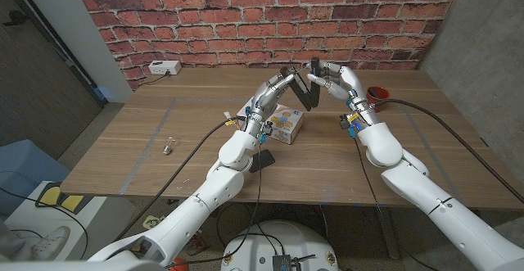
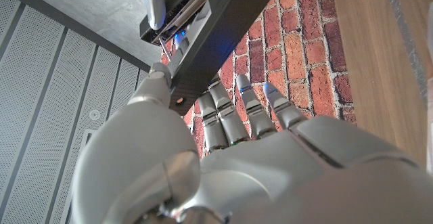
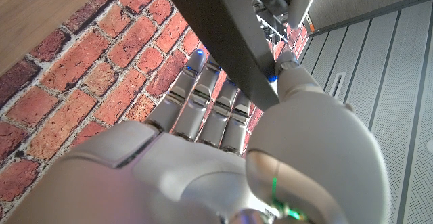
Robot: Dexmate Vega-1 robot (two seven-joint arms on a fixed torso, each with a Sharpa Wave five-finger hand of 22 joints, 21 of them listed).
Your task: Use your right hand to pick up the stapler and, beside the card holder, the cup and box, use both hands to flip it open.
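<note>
Stapler [image 1: 304, 89] held in air above table's far middle, gripped by right hand [image 1: 334, 79] at one end, pinched by left hand [image 1: 274, 91] at other. Box [image 1: 284, 121] just below; cup [image 1: 377, 97] near far right edge. Halves best swung apart slowly, both grips kept firm.

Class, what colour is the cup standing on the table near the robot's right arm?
The cup is red, seen best in the head view.

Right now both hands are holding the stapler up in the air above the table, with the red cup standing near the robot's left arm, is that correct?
Not quite: in the head view the red cup stands near the right arm, not the left. Both the left hand and right hand do hold the stapler above the table.
</note>
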